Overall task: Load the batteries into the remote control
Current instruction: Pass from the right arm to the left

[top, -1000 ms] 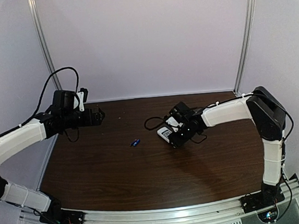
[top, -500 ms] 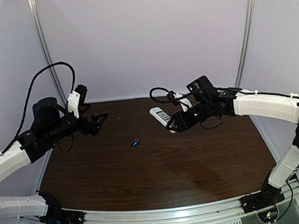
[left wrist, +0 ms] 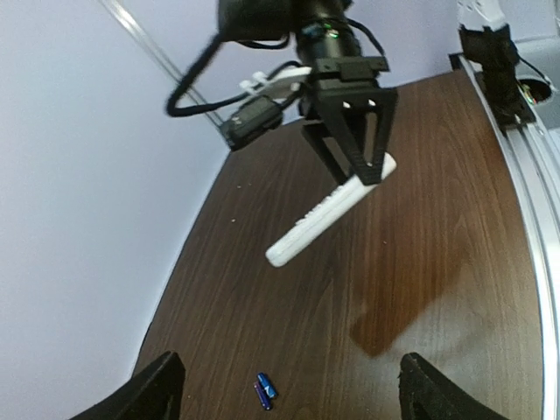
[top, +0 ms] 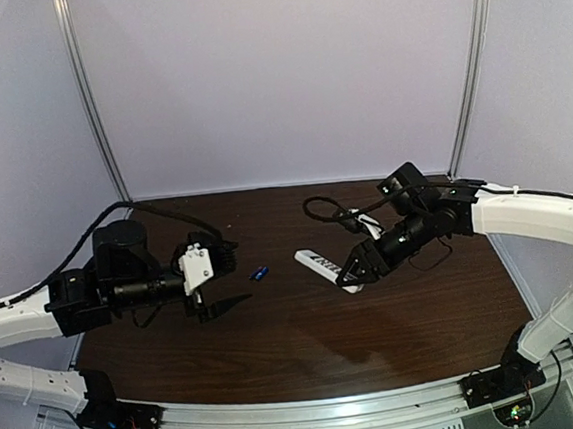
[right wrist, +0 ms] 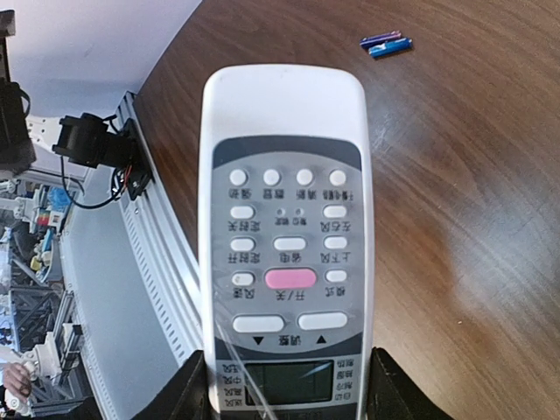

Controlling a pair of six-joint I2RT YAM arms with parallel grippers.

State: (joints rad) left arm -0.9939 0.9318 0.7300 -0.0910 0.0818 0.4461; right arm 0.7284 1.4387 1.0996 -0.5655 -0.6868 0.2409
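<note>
Two small blue batteries (top: 259,273) lie side by side on the dark wooden table (top: 308,343), left of centre. My left gripper (top: 234,276) hovers just left of them, open, with nothing between its fingers. In the left wrist view the batteries (left wrist: 265,390) sit low between the spread fingertips (left wrist: 162,389). My right gripper (top: 359,266) is shut on the white remote control (top: 323,266), holding it tilted above the table's middle. The right wrist view shows the remote control (right wrist: 284,219) button side up, its display end between the fingers (right wrist: 389,389), with the batteries (right wrist: 386,43) beyond its far end.
The metal rail (top: 314,413) with both arm bases runs along the near table edge. Pale walls and two upright metal posts (top: 469,68) close the back. A black cable (top: 326,209) loops behind the right gripper. The held remote casts a shadow (left wrist: 394,315) on the table.
My left arm swung from the back left toward the batteries. My right arm lifted the remote control off the table and now holds it higher, nearer the middle.
</note>
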